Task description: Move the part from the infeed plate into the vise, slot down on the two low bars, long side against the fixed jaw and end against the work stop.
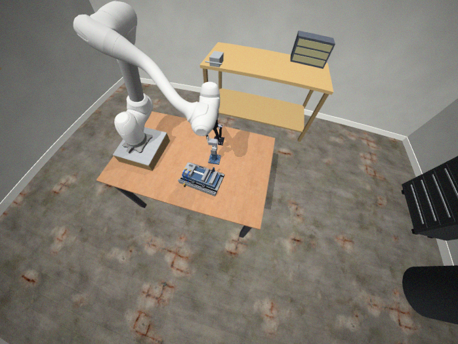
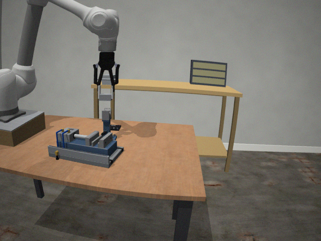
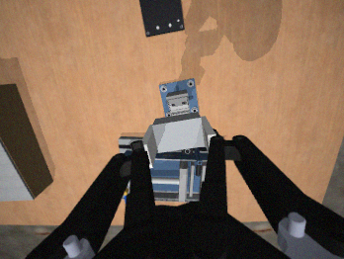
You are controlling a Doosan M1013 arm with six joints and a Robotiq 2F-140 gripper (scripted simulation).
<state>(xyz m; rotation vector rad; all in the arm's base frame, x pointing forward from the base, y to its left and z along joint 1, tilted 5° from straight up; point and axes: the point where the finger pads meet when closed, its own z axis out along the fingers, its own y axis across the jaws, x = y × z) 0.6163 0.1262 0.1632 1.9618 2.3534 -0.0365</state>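
Part (image 2: 105, 93) hangs in the air, pinched between the fingers of the gripper (image 2: 106, 84) — its lower end pointing down, well above the table (image 2: 155, 165). In the wrist view the part (image 3: 176, 135) shows a pale grey face between the two black fingers. Below it, apart from it, stands the V-block (image 2: 106, 116) on its blue base (image 3: 179, 97). The vise (image 2: 85, 145) sits just in front of the V-block, nearer the exterior camera, its jaws apart with a gap between them — the cylinder (image 2: 78, 136) lies at its left end. A dark plate (image 3: 161, 16) lies flat on the table behind the V-block, bare.
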